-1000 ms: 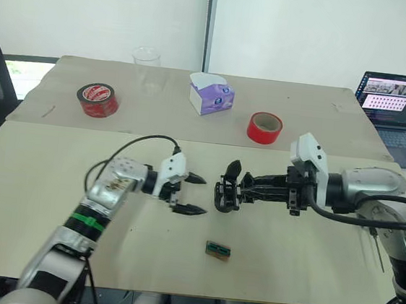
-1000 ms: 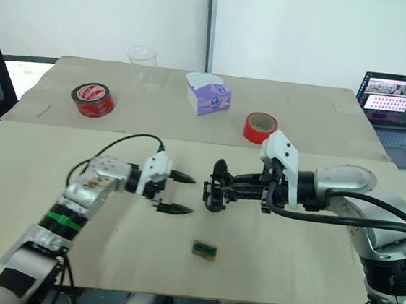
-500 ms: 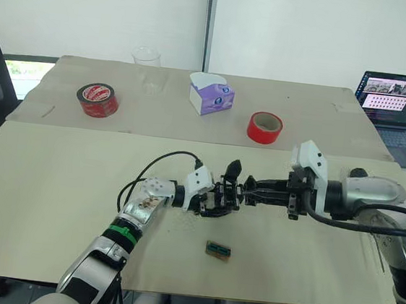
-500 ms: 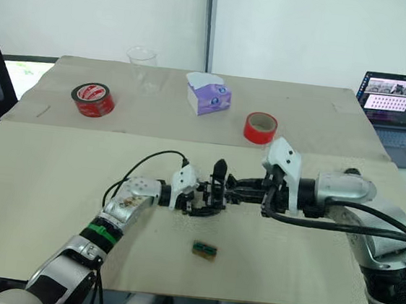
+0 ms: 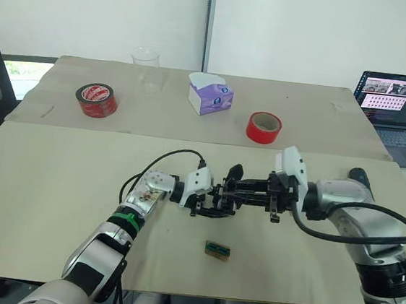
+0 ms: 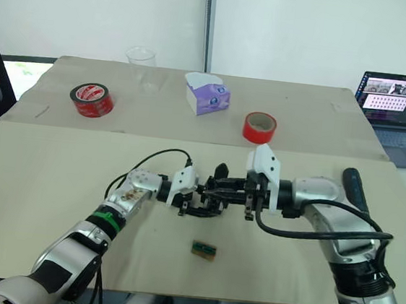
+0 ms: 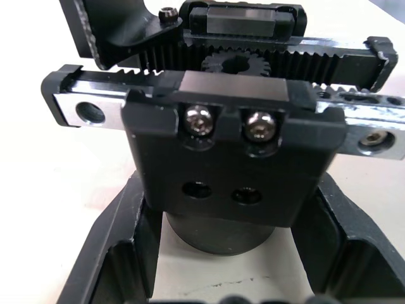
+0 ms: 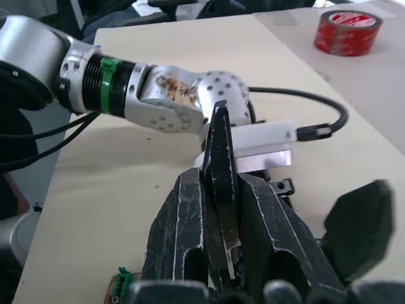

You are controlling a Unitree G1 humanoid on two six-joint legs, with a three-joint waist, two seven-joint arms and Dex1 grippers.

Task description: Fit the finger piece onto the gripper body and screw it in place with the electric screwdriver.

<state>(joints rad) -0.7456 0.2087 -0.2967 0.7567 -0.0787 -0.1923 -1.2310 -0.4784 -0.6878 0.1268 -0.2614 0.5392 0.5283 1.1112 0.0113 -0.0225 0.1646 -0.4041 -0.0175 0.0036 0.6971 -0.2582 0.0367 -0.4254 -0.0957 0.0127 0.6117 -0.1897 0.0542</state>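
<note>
The gripper body [image 5: 222,197], a black blocky part with toothed rails and two screws [image 7: 234,158], hangs just above the table's middle between both arms. My left gripper [image 5: 209,200] is shut on it from the left, its fingers [image 7: 120,234] flanking the block. From the right, my right gripper [image 5: 240,194] is shut on a thin tapering black part of it [image 8: 220,164]. The body's pointed finger [image 5: 235,172] sticks upward. The electric screwdriver [image 6: 350,186] lies on the table behind my right forearm. The finger piece as a loose part is hidden.
A small green-brown tray [image 5: 217,249] lies in front of the grippers. On the far table stand two red tape rolls [image 5: 96,100] [image 5: 264,126], a tissue box [image 5: 210,95] and a clear cup [image 5: 146,66]. A laptop [image 5: 396,100] sits far right.
My left gripper, open and apart a second ago, reached right and closed on the gripper body. The right arm pushed slightly left, still holding it.
</note>
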